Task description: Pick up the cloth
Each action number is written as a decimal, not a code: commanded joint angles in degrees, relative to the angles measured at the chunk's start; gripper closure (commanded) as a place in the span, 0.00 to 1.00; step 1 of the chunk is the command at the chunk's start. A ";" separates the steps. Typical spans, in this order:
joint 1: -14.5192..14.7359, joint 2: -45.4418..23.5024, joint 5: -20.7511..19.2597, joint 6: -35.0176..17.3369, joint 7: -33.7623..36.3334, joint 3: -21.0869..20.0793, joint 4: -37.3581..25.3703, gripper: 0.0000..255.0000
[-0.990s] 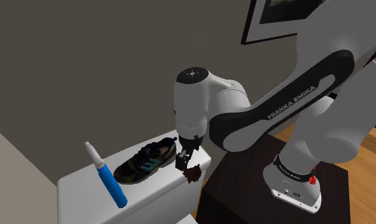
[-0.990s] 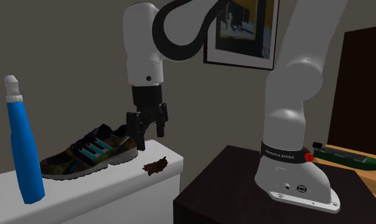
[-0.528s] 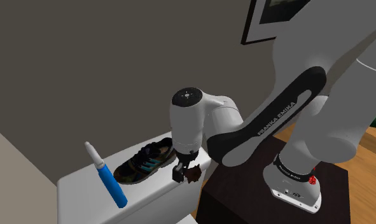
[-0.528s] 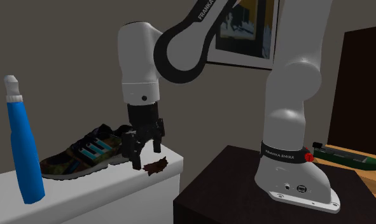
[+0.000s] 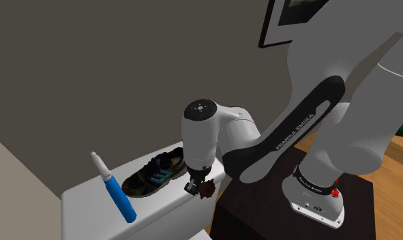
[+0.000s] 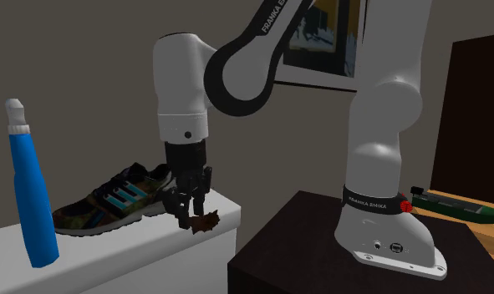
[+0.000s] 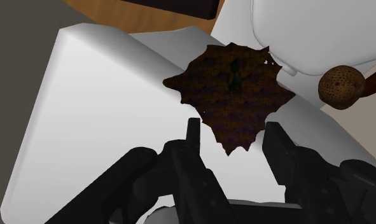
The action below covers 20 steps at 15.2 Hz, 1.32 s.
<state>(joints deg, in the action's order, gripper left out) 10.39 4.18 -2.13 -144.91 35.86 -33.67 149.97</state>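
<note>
**A:** How does the hand (image 7: pixel 233 130) stand?

**B:** Low over the cloth (image 7: pixel 234 89), its fingers (image 7: pixel 191 137) apart, one on either side of the cloth's nearest point. Neither pad seems to press on it, so I'd say it's not gripped yet.

**A:** And the cloth itself?

**B:** A small, ragged, dark-brown patch lying flat on the white counter (image 7: pixel 97 83). It sits at the corner, just past the end of the shoe (image 6: pixel 111 205) that faces the arm's stand (image 6: pixel 320 242). It's close to the shoe but not touching it, as far as I can tell.

**A:** What makes this grasp a good one?

**B:** The cloth is thin and flat, so I judge the fingertips must reach the counter top before closing, or they'll shut on air. Only the cloth's tip lies between them. Easing toward its middle would give more to pinch. Then close gently and lift straight up, clear of the shoe.

**A:** Any risks?

**B:** On the side away from the shoe the cloth lies by the counter's edge, so a sideways scrape could push it off. The shoe is also near enough that a careless swing might nudge it.

**A:** Anything farther off?

**B:** Beyond the shoe's other end a blue bottle (image 6: pixel 32 200) with a white cap stands upright, well apart from the cloth. Behind the shoe is the grey wall, with a framed picture (image 6: pixel 320 42) high up.
</note>
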 commanded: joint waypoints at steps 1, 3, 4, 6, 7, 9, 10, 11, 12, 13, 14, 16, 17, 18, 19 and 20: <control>-0.29 -0.33 -0.09 0.06 0.20 0.35 0.51 1.00; -0.43 -0.49 -0.25 0.33 0.07 0.47 0.11 1.00; -0.37 -0.21 0.02 0.41 -0.12 0.48 0.25 1.00; -0.39 0.66 0.85 1.13 -0.99 0.59 0.24 1.00; -0.23 1.56 1.68 2.03 -1.63 0.66 0.10 1.00; 0.14 3.30 3.16 3.84 -2.80 0.91 -0.24 1.00; 0.32 4.14 3.81 4.76 -3.32 1.05 -0.42 1.00; 0.50 4.95 4.42 5.68 -3.81 1.21 -0.63 1.00; 0.68 5.75 4.97 6.60 -4.27 1.38 -0.85 1.00; 0.85 6.52 5.48 7.52 -4.69 1.56 -1.08 1.00; 1.02 7.27 5.94 8.45 -5.09 1.75 -1.33 1.00; 1.33 8.72 6.76 10.29 -5.81 2.13 -1.87 1.00; 1.47 9.41 7.12 11.21 -6.14 2.32 -2.16 1.00; 1.61 10.08 7.45 12.13 -6.44 2.51 -2.47 1.00; 1.73 10.73 7.75 13.05 -6.73 2.70 -2.79 1.00; 1.86 11.36 8.02 13.96 -7.00 2.90 -3.12 1.00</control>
<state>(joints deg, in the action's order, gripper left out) 12.18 14.99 5.66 -131.85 29.19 -31.00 147.21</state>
